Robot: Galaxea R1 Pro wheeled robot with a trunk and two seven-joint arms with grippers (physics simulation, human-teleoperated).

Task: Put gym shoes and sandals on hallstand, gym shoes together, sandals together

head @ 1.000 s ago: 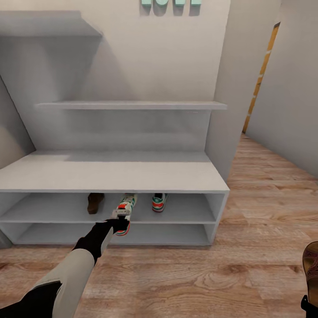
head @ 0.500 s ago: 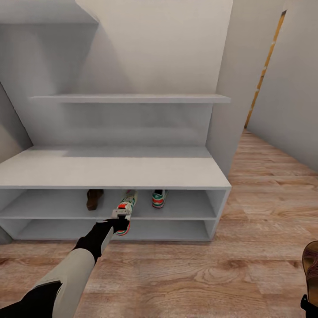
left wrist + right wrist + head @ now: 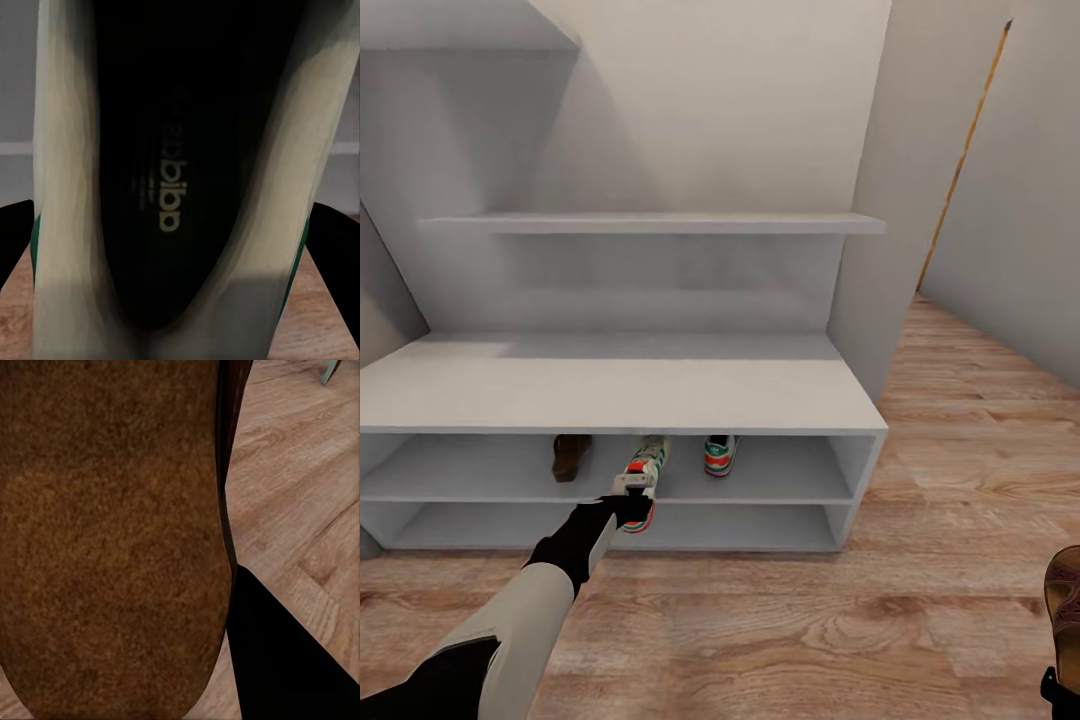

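Observation:
My left gripper [image 3: 631, 499] is shut on a white gym shoe [image 3: 644, 470] with green stripes. The shoe's far end reaches into the upper open shelf of the hallstand [image 3: 610, 395], and its near end sticks out past the shelf's front edge. In the left wrist view the gym shoe [image 3: 169, 202] shows its dark insole between my black fingers [image 3: 336, 244]. The other gym shoe [image 3: 720, 453] stands on the same shelf just to the right. A brown sandal [image 3: 572, 456] stands to the left. My right gripper [image 3: 1060, 684] is shut on the second sandal [image 3: 1066, 592] [image 3: 112, 532], low over the corridor floor [image 3: 810, 620].
The hallstand's lower shelf [image 3: 740, 525] is bare, and so are its wide bench top and the wall shelf [image 3: 650, 223] above. A pale wall [image 3: 880, 250] closes off the right end of the hallstand. Plank floor runs on to the right, down the corridor.
The head view has shifted a little, so the hallstand sits slightly differently in the picture. Both arms and all the shoes keep their places.

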